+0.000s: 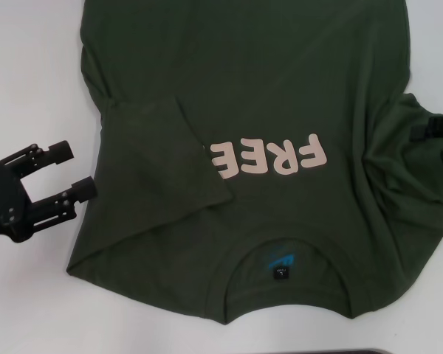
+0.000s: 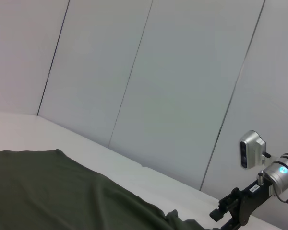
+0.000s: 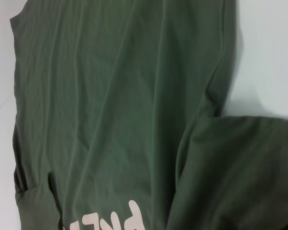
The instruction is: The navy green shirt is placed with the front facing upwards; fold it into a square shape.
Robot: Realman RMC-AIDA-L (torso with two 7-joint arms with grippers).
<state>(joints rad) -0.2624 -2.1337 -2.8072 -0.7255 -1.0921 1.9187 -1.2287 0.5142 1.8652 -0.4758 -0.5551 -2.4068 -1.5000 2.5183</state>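
Shirt [image 1: 280, 96] lies flat on table [image 1: 29, 88], collar nearest, left sleeve folded inward. Left gripper [image 1: 70, 173] spread wide, just beside shirt's left edge. Right gripper [image 1: 437, 140] over right sleeve; jaw state unclear.

You can read pale pink block letters [image 1: 269, 155] "FREE" upside down on the navy green shirt [image 1: 280, 74]; the sleeve fold hides more. The neck label [image 1: 280, 265] below them is unreadable.

matte black left hand [image 1: 72, 171], two-pronged fingers, black right hand [image 1: 441, 136]
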